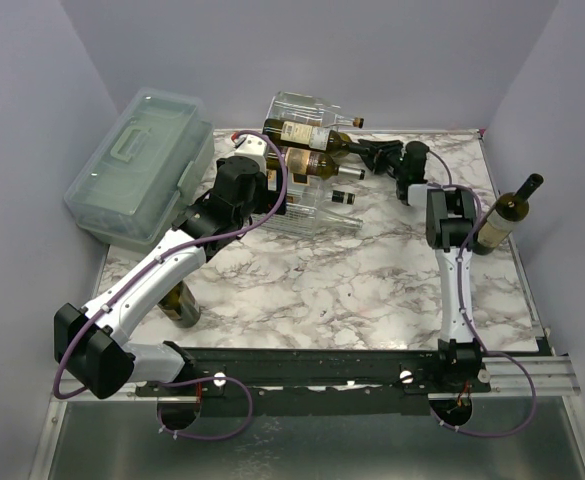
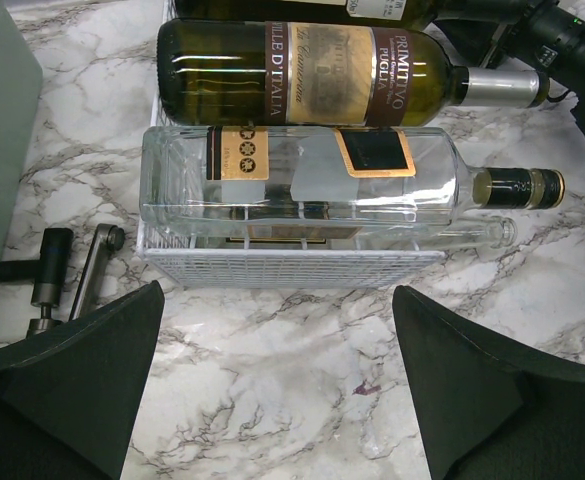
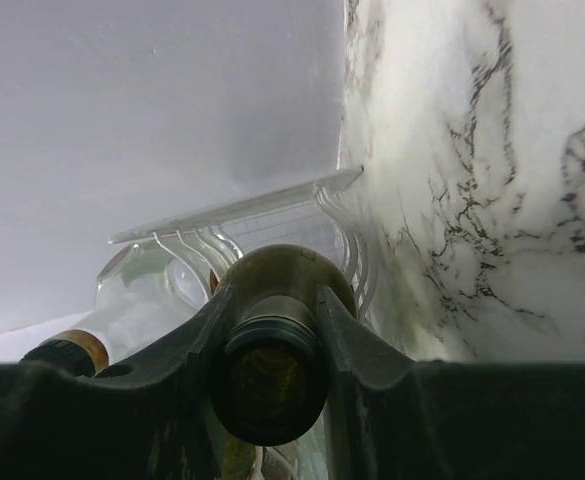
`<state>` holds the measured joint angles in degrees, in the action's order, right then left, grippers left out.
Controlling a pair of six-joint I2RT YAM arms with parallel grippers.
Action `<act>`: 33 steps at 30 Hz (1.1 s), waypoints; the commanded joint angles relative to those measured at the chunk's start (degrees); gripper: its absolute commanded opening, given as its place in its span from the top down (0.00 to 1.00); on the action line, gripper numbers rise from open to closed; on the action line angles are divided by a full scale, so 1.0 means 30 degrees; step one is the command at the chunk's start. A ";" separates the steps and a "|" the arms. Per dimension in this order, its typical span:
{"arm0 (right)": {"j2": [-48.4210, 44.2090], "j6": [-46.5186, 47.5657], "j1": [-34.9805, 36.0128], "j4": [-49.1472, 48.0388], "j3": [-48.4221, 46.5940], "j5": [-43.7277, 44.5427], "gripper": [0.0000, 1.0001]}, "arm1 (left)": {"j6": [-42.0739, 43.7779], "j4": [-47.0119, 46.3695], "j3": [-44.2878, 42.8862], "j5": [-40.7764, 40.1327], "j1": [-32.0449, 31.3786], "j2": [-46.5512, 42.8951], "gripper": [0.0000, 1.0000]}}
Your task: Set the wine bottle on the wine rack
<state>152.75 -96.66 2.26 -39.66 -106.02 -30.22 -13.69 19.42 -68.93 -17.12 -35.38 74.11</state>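
Pale lilac walls close in a marbled bench point(image 1: 302, 285), and the wine rack point(image 2: 292, 268) sits at the upper centre of the overhead picture with several bottles lying on its tiers. The wine bottle point(image 1: 312, 160) in question lies on its side on a middle tier. Its long axis runs left to right across the frame, base toward the left and neck pointing right.

That neck runs straight into the right hand point(image 1: 365, 150), which reaches in from the right side. The right wrist camera looks at the bottle's mouth end-on, with both fingers point(image 3: 344, 330) clamped tight on the neck and the rack's clear ribs just behind.

The left hand point(image 2: 277, 395) hovers just in front of the rack's lower edge, spread wide and touching nothing.

A second bottle point(image 1: 502, 212) stands upright at the right edge, well apart from the rack.

To my eye the body is already resting on the rack. What remains turns on that axis: letting go and drawing back to the right along the neck's line, so the bottle isn't dragged off its tier.
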 commanded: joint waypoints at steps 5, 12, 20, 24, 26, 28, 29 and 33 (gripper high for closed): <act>0.0754 -0.1091 0.0440 -0.0747 -0.1723 -0.0189 0.99 | -0.0232 0.0151 -0.0345 0.0690 -0.0161 0.0146 0.01; 0.1517 -0.1269 0.0710 -0.0501 -0.2575 0.0128 0.99 | -0.0350 0.0208 -0.0426 0.0925 -0.0159 0.0462 0.01; 0.1902 -0.0395 0.0784 0.1398 -0.4025 0.0089 0.98 | -0.0467 0.0236 -0.0429 0.1108 -0.0161 0.0522 0.02; 0.1837 0.0129 0.0826 0.2289 -0.4219 0.0178 0.86 | -0.0482 0.0265 -0.0462 0.1133 -0.0147 0.0603 0.01; 0.1737 0.0249 0.0826 0.2380 -0.4046 0.0286 0.79 | -0.0493 0.0274 -0.0462 0.1128 -0.0161 0.0610 0.02; 0.1703 0.0375 0.0832 0.2470 -0.4011 0.0301 0.75 | -0.0505 0.0265 -0.0462 0.1138 -0.0161 0.0601 0.02; 0.1676 0.0412 0.0856 0.2498 -0.3964 0.0334 0.73 | -0.0504 0.0280 -0.0462 0.1138 -0.0183 0.0610 0.02; 0.1526 0.0760 0.0871 0.2974 -0.3830 0.0370 0.59 | -0.0533 0.0265 -0.0462 0.1197 -0.0191 0.0662 0.02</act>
<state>157.60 -94.59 4.45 -32.84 -116.31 -29.19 -14.57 19.46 -68.93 -14.68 -35.40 75.64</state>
